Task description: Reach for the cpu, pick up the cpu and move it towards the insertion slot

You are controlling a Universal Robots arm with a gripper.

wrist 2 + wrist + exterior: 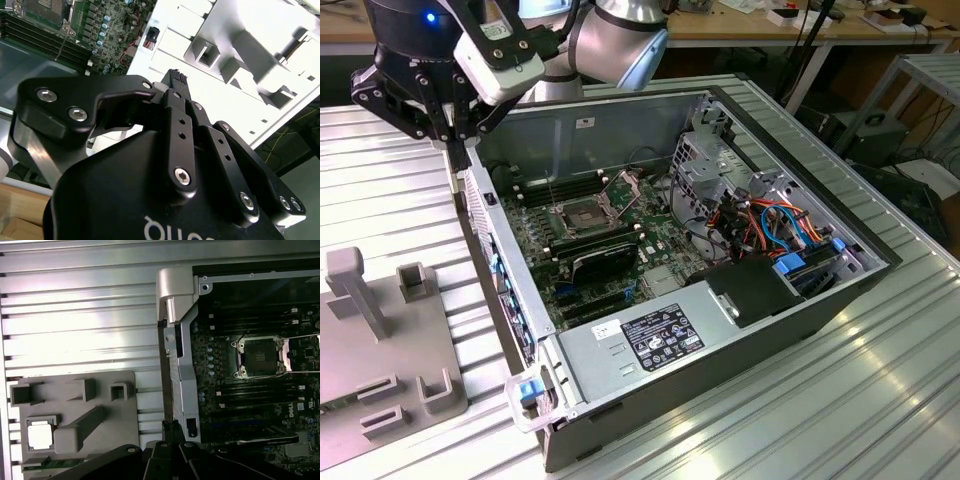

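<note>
The cpu, a small pale square chip, lies in a recess of the grey fixture plate beside the computer case. The insertion slot is a silver-framed socket with a dark centre on the motherboard, also seen in the exterior view. My gripper hangs over the case's wall on the exterior view's left, between the fixture and the motherboard. Its black fingers are together with nothing between them in both wrist views. It is well apart from both cpu and slot.
The open computer case holds the motherboard, a black finned block, drive cages and coloured cables. The grey fixture plate has upright posts. A green strip lies in the fixture near the cpu. Ribbed metal table surrounds all.
</note>
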